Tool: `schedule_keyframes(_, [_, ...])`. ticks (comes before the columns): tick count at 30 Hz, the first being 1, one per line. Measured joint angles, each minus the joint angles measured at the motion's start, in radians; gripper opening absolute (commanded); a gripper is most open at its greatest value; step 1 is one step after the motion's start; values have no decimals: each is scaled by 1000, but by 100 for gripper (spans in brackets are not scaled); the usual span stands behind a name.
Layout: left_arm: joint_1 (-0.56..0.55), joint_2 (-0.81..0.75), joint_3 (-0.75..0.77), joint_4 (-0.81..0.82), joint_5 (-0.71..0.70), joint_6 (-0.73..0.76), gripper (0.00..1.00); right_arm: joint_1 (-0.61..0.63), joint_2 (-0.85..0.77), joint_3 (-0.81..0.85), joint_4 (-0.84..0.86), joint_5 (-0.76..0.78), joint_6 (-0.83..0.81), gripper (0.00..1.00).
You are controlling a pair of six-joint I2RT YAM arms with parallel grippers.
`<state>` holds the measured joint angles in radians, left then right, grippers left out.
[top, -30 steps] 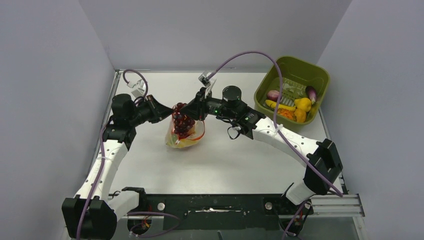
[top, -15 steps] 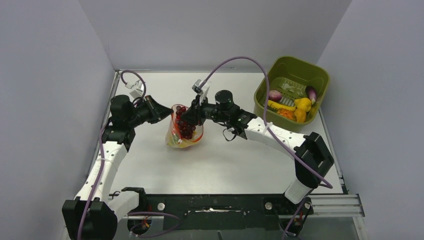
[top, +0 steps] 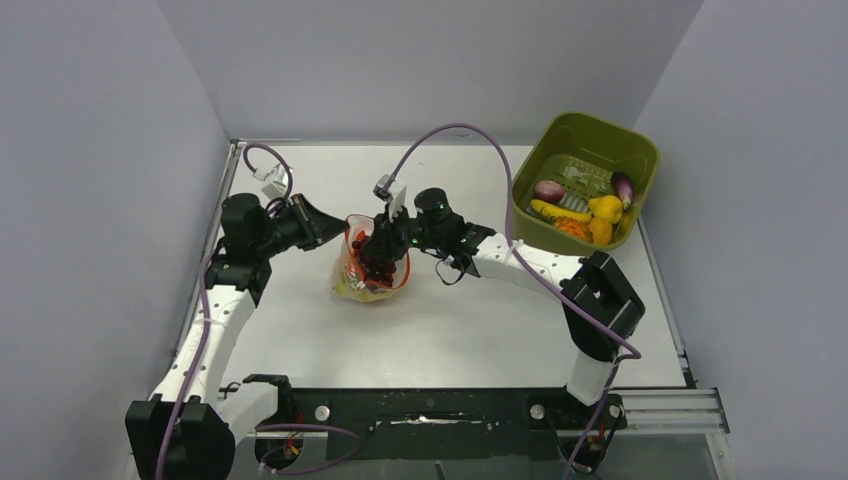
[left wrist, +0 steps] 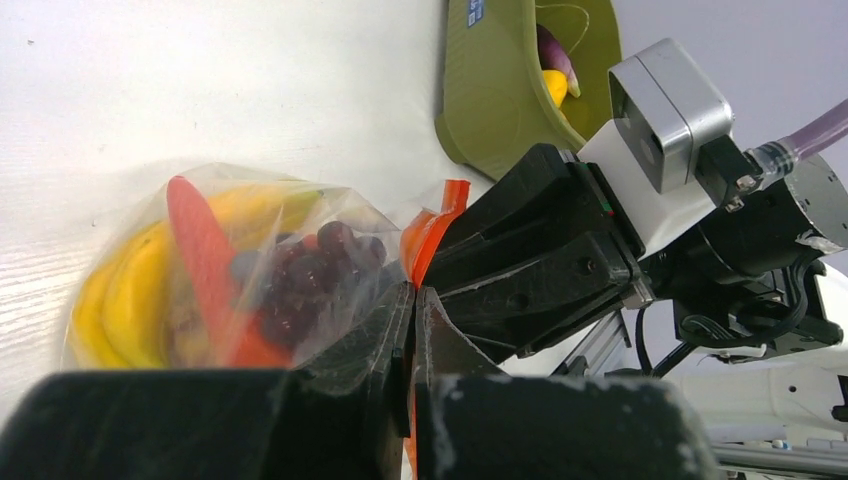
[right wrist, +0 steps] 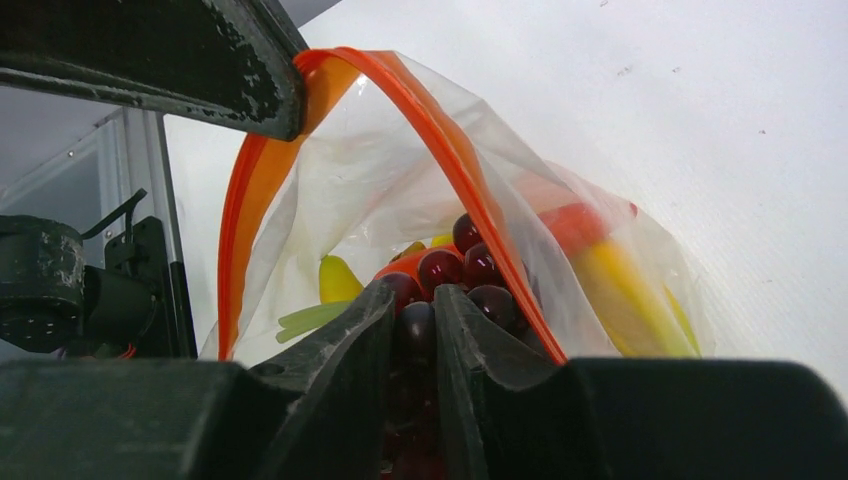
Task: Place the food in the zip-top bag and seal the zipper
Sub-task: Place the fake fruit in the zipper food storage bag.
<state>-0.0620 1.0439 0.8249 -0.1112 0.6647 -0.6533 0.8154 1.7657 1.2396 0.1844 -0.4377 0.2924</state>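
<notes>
1. The zip-top bag [top: 368, 283] stands on the table [top: 450, 320], to the left of the green bin [top: 592, 124] and well apart from it.
2. The bag is clear, crinkly plastic. Its mouth points up and is open.
3. The zipper [right wrist: 455, 162], a thin orange-red strip, runs round the mouth as a wide loop. The two sides are not pressed together.
4. Inside the bag: a yellow banana [left wrist: 105, 300] curved along the wall, a long red piece [left wrist: 200, 250] beside it, and a dark red grape bunch [right wrist: 440, 268] on top, at the mouth.
5. The left gripper [left wrist: 414, 292] is at the bag's side that is away from the bin. Its jaws are closed and pinch the bag's edge at the zipper, so this side is held up.
6. The right gripper [right wrist: 415, 295] comes from the bin's side and its fingers reach down thru the mouth. The jaws are almost together w/ the grape bunch between them, and the grapes touch both fingers.
7. More food lies in the bin: a purple eggplant [top: 623, 186] at the right wall, yellow pieces [top: 604, 208] just beside it, and other small items I cannot tell exactly.
</notes>
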Motion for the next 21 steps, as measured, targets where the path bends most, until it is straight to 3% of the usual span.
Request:
schedule_keyframes(7, [7, -6, -9, 5, 6, -10, 0, 5, -25, 37, -113, 27, -93, 54])
schedule_keyframes(12, [7, -6, -11, 11, 13, -18, 0, 5, -77, 63, -233, -19, -245, 55])
schedule_keyframes(17, [8, -6, -14, 21, 22, -24, 0, 14, -135, 42, -279, -100, -380, 46])
schedule_keyframes(21, [11, -5, -18, 31, 26, -33, 0, 27, -171, -15, -272, -178, -466, 44])
